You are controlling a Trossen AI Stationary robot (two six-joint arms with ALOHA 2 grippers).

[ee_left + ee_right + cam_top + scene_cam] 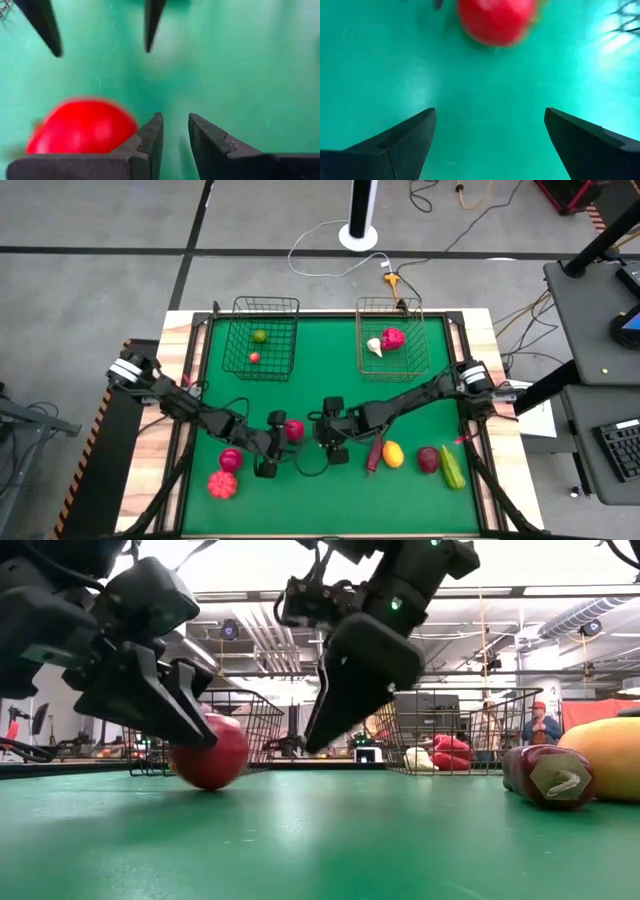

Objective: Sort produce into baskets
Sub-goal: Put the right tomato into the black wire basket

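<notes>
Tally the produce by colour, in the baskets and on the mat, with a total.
Red or magenta: 6, including the red fruit by the left claw
Green: 2
Yellow: 1
White: 1
Dark purple: 1
Total: 11

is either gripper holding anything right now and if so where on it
Nothing is held. The left gripper is shut beside the round red fruit, not around it; the right gripper is open over bare mat.

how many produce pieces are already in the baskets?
4. Black basket: green piece and small red piece. Copper basket: white piece and magenta piece. More may be hidden behind the wire.
</notes>
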